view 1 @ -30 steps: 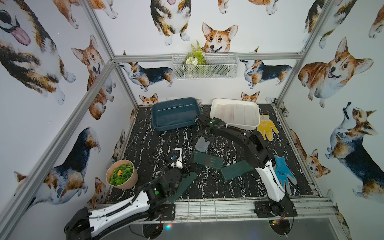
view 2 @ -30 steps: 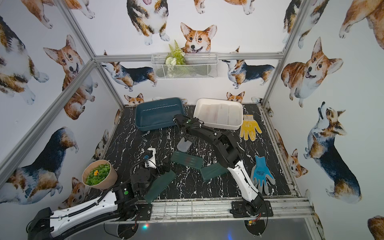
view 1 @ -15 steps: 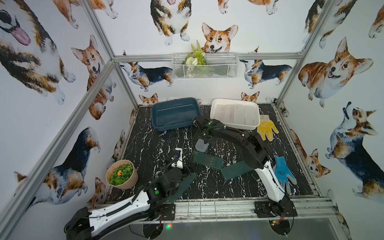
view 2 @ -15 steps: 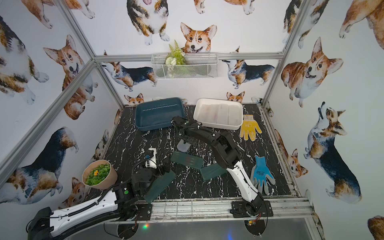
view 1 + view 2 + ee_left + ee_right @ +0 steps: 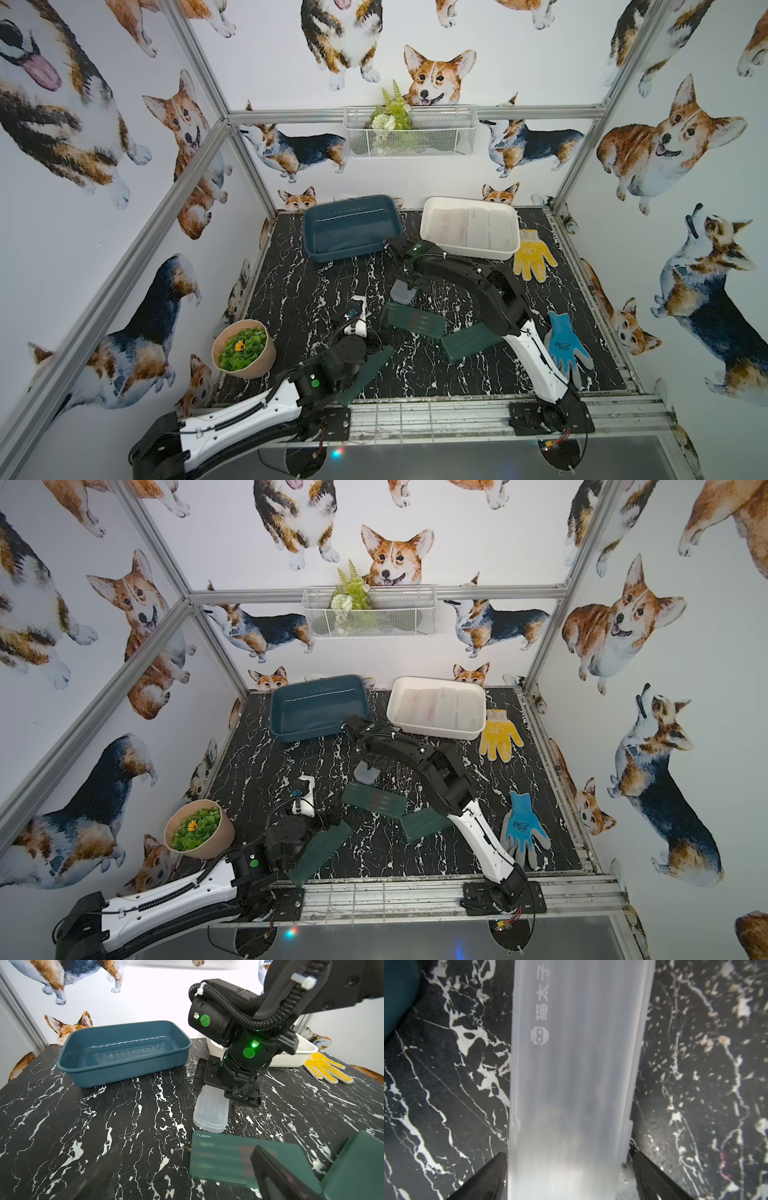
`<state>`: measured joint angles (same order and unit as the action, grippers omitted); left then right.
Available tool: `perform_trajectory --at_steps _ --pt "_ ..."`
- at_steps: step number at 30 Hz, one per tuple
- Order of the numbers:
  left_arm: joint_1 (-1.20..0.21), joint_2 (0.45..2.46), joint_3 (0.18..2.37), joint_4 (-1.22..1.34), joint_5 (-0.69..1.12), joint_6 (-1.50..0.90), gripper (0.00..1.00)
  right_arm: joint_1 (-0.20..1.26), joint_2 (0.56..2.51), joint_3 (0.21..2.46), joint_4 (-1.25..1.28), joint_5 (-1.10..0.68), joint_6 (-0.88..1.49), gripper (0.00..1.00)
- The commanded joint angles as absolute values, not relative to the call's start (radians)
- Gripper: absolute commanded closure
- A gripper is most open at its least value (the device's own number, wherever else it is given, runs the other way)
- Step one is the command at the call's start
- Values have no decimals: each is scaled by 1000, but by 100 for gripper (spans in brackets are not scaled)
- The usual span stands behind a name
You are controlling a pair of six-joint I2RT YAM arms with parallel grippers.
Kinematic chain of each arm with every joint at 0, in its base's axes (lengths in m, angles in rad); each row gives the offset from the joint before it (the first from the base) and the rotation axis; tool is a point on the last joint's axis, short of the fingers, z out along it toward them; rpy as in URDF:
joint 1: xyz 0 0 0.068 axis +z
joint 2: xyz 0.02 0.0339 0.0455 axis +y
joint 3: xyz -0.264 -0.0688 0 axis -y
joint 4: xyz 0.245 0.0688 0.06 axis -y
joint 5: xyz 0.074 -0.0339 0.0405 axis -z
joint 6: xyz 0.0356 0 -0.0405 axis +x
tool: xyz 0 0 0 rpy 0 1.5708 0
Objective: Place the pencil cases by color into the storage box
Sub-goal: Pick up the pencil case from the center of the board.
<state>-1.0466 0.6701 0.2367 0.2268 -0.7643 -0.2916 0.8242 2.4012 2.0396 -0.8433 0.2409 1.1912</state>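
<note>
On marble [image 5: 124, 1115]: "nusign" green case [image 5: 228, 1159]; left jaws spread; right jaws seemingly loose astride frosted case [image 5: 571, 1084].

The dark green pencil case [image 5: 224, 1157] reads "nusign" at one corner. The frosted pencil case [image 5: 571, 1064] bears "猫太子" beside a small face logo.

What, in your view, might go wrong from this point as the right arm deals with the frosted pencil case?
1. The right gripper straddles the frosted white pencil case, jaws open, seemingly toward one end. Gripped there, the case may tilt or slip on lifting.
2. The case's free end lies close to a dark green pencil case, so any drag could nudge it.
3. The teal storage box stands beside the white storage box, so a short carry could end in the wrong one.
</note>
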Motion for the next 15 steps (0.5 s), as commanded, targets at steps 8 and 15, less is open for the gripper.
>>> perform_trajectory --at_steps 8,15 --pt "-1046 667 241 238 -773 -307 0 803 2463 2052 -878 218 1253 19" --pt "-1046 645 239 227 -778 -307 0 807 2433 2068 -881 235 1225 28"
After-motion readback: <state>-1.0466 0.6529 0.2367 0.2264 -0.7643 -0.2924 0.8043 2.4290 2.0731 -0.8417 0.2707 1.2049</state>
